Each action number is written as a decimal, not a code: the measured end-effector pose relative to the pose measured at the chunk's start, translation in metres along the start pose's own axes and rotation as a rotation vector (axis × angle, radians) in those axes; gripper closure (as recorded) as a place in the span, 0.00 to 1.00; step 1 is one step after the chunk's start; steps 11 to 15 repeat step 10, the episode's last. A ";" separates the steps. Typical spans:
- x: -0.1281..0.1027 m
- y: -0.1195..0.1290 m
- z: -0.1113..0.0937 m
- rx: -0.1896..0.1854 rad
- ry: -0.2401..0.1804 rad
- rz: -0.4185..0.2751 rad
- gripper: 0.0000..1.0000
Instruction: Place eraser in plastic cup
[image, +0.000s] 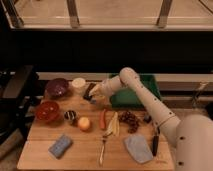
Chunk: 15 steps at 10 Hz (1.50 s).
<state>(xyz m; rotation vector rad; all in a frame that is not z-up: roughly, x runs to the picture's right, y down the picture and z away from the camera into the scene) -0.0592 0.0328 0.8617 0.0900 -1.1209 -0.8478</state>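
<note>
My gripper is over the back left-middle of the wooden table, just right of the white round container. It is letting go of the eraser, a flat black block tilted on end. Just below the gripper a small blue-grey shape shows, which looks like the plastic cup; most of it is hidden by the gripper. I cannot tell whether the eraser's lower end touches the cup.
A purple bowl, a red bowl and a small dark metal cup stand on the left. An orange, carrot, banana and grapes lie mid-table. A sponge, grey cloth and black-handled tool lie in front. A green tray lies behind the arm.
</note>
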 end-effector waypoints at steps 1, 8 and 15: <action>0.000 0.002 -0.001 -0.003 0.004 0.007 0.20; -0.005 -0.003 -0.029 -0.040 0.048 0.007 0.20; -0.009 -0.014 -0.050 -0.059 0.073 0.002 0.20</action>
